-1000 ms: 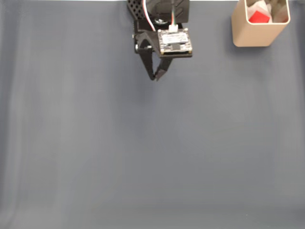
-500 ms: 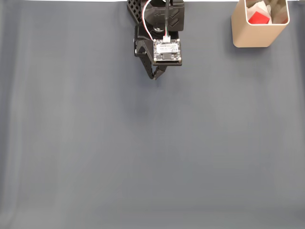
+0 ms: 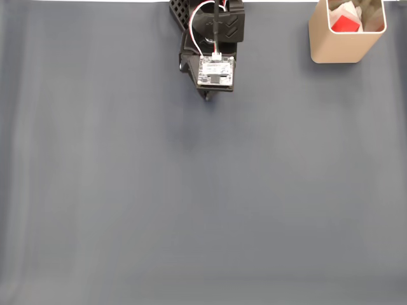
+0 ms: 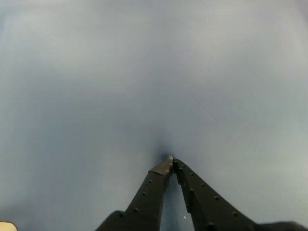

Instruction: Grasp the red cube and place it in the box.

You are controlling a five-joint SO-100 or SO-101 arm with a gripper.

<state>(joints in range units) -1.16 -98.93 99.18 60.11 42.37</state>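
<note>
The red cube (image 3: 346,23) sits inside the box (image 3: 343,47), at the table's (image 3: 203,203) far right corner in the fixed view, so the placing looks done. The claw (image 4: 171,161), well apart from the box near the arm's base, has its tips together and empty, low over bare grey table. Nothing stands nearby; the next move seems only a matter of settling to rest.

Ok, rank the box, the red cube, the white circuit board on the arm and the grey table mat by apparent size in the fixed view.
Largest to smallest:
1. grey table mat
2. box, cut off by the top edge
3. white circuit board, though it sits nearer the camera, so its rank is unsure
4. red cube, partly hidden inside the box
</note>
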